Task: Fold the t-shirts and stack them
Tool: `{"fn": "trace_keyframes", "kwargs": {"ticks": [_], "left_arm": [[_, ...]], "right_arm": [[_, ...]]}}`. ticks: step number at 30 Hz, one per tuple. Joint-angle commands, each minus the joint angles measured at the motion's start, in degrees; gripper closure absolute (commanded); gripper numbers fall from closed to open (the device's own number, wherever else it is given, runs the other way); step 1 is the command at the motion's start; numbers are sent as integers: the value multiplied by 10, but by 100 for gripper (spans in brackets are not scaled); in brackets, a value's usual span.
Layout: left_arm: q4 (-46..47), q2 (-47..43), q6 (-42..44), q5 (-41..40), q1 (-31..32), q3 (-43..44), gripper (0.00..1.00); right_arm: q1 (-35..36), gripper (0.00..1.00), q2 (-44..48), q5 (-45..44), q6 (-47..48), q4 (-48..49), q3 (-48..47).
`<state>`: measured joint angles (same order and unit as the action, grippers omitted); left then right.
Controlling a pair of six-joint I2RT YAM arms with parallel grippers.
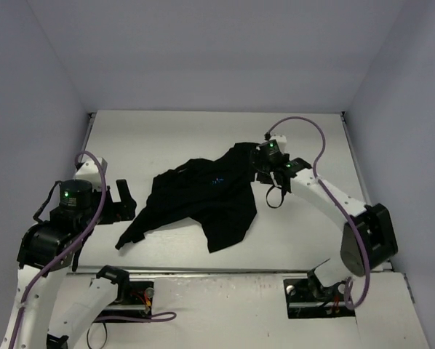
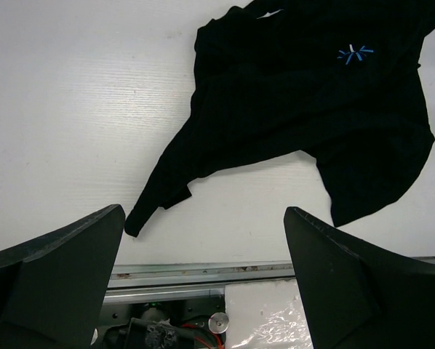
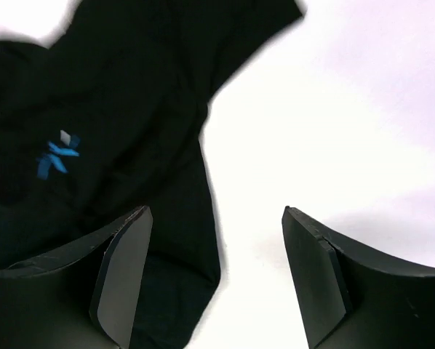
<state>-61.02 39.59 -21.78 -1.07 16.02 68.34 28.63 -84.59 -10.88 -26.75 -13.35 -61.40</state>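
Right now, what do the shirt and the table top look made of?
T-shirt: soft, matte black cloth, probably a cotton knit; it lies in limp folds, with a light-blue printed logo. Table: hard, flat white board, matte, likely laminate or paint; faint streaks show in the left wrist view.

Top view: bright, even overhead light. Walls point(image 1: 217, 51) carry lavender cast. White surface point(image 1: 166, 138) close to blown out; shadows faint, soft-edged. Black t-shirt point(image 1: 203, 200) reads as flat dark mass, folds barely visible.

Left wrist view: sharp on surface grain and blue logo point(image 2: 355, 53). Left claw point(image 2: 203, 214) fingers dark, little detail.

Right wrist view: blurred overall, logo smeared, surface overexposed with purple tinge and soft shadow at right. Right claw point(image 3: 215, 211) edges crisper than cloth.
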Motion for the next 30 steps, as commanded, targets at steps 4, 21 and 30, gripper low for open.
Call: {"fn": "trace_keyframes", "kwargs": {"ticks": [4,21,30], "left_arm": [[41,17,-1,-8,2,14,9],[73,46,10,-15,2,10,9],[103,56,1,14,2,-21,9]], "right_arm": [[4,32,-101,48,-22,17,2],[-31,96,-199,-22,35,-4,-41],[-171,94,-241,-119,137,-55,-279]]}}
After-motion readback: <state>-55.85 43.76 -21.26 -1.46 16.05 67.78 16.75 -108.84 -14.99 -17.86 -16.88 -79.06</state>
